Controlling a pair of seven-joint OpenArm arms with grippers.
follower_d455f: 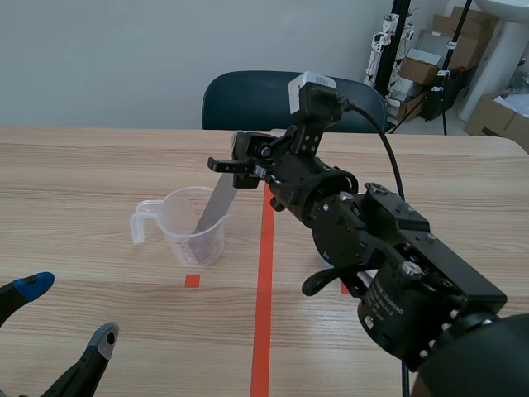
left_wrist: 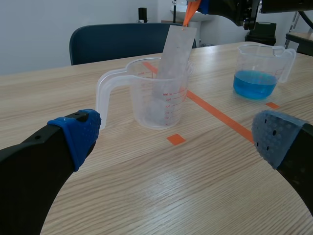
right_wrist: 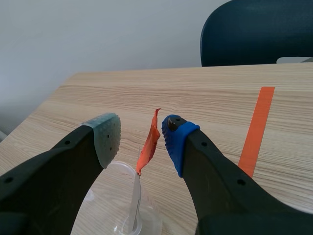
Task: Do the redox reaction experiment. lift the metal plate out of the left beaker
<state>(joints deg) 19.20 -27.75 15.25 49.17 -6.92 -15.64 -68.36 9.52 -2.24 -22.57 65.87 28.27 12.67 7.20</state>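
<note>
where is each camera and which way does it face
Scene view: between the arms, facing across the table to the chair; right arm near, left tool low.
Left wrist view: behind the left tool, facing the beaker holding the metal plate.
Right wrist view: above the beaker, looking down past the right tool around the plate's orange tab.
Shared: beaker and plate in all three.

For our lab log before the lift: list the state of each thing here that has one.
Clear plastic beaker with handle: upright, plate inside.
Grey metal plate with orange tab: leaning in that beaker, not gripped.
Second clear beaker: upright, part filled with blue liquid.
Right pincer: open, around the plate's top end.
Left pincer: open, empty.
</note>
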